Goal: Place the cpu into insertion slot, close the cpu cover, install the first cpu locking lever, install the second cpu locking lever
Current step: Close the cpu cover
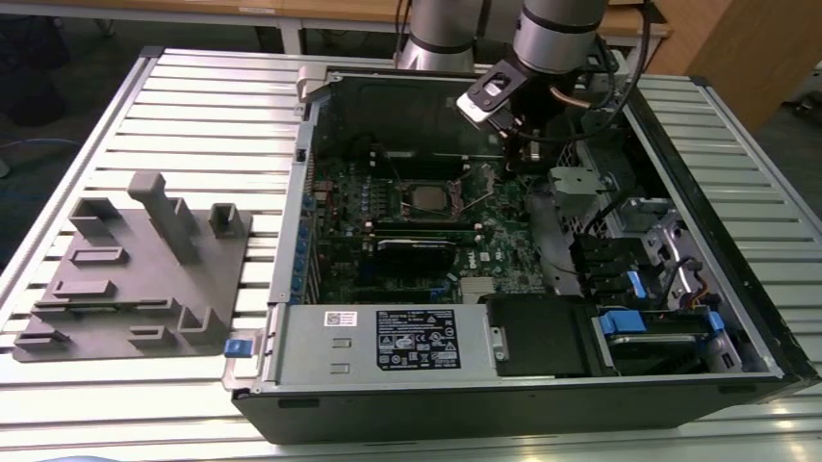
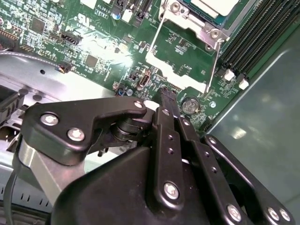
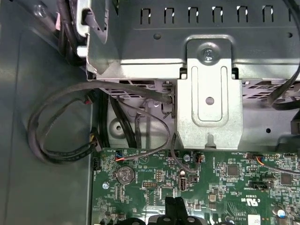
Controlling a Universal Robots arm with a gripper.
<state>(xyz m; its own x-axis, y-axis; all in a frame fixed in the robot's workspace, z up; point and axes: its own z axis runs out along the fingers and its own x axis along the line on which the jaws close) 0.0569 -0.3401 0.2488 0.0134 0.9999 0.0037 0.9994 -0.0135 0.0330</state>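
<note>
The cpu (image 1: 424, 197) lies flat in the insertion slot (image 1: 402, 183) on the green board, its pale face also visible in the second wrist view (image 2: 213, 6). The cpu cover (image 2: 161, 63) is swung open, its cut-out showing bare board, with thin lever rods (image 2: 213, 63) along its sides. My gripper (image 1: 521, 144) hangs on the exterior view's right of the socket. Its black fingers are shut with nothing between them, tips (image 2: 165, 93) just beyond the cover's free edge. The first wrist view shows the tips (image 3: 174, 204) above the board near the case wall.
A silver bracket (image 3: 209, 101) and looped black cables (image 3: 61, 136) sit past the fingertips. The power supply (image 1: 385, 342) with a black label fills the case front, with drive bays (image 1: 642, 318) at the exterior view's right. A grey fixture block (image 1: 135, 269) rests on the slatted table.
</note>
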